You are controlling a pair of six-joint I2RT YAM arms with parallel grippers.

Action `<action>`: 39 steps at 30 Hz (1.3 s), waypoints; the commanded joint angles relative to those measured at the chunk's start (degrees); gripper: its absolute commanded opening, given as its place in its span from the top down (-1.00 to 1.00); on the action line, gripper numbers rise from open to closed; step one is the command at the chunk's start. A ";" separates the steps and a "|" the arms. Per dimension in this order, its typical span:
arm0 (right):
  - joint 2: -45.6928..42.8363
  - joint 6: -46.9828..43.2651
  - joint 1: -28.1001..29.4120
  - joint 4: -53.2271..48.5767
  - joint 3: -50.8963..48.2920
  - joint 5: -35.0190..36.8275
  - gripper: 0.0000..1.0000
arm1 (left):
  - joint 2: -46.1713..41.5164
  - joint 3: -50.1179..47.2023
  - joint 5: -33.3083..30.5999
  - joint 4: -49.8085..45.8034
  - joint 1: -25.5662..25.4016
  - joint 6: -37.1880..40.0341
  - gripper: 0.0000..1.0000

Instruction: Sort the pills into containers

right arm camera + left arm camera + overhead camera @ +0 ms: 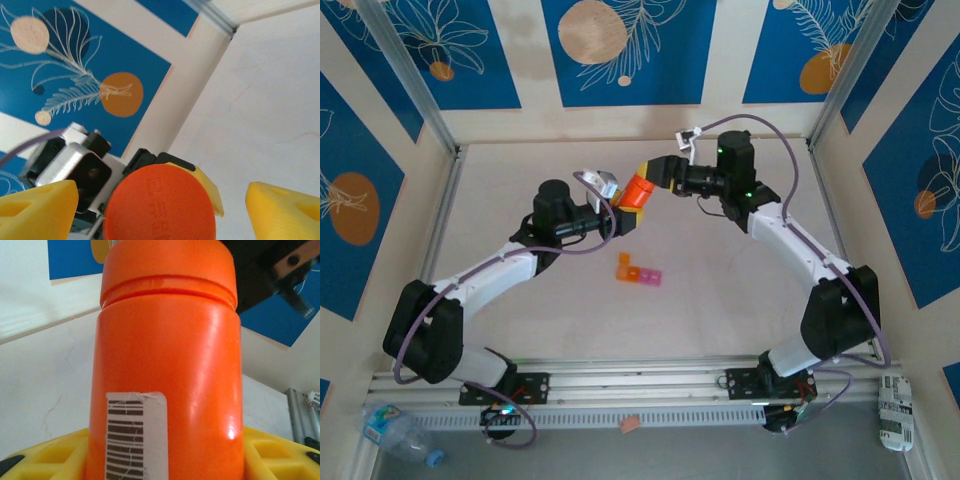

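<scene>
An orange cylindrical bottle (637,190) with a barcode label (136,435) is held tilted above the table, and my left gripper (622,216) is shut on its lower body. Yellow fingers (47,452) flank the bottle (165,365) in the left wrist view. My right gripper (655,172) is at the bottle's cap (160,202), open, with a gap between each yellow finger (37,207) and the cap. The containers (638,270), a small strip of orange and pink cubes, lie on the table below the bottle. The pills are hidden.
Blue patterned walls and metal posts (420,90) enclose the white table (720,290). A clear plastic bottle (400,435) lies off the near left corner, and a white object (895,410) lies at the near right. A small orange scrap (630,424) rests on the front rail.
</scene>
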 commanded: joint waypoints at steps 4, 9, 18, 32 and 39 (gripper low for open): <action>-3.85 5.83 -0.72 -14.49 1.86 11.74 -0.76 | -2.17 -0.55 -6.36 -4.30 0.07 8.80 1.00; -1.76 8.80 0.09 -19.22 4.24 13.17 -0.76 | -2.40 -0.60 -8.97 -6.13 -0.02 12.25 1.00; 2.05 8.53 4.33 -21.58 8.66 15.01 -0.75 | -1.99 -0.07 -9.43 -7.86 -0.37 13.91 1.00; 5.00 8.38 7.11 -21.14 10.03 14.14 -0.34 | -1.73 0.02 -9.39 -7.52 -0.84 13.65 1.00; 4.48 3.38 6.72 -19.52 9.13 11.20 0.10 | -1.85 0.09 -8.84 -6.04 -0.84 11.78 1.00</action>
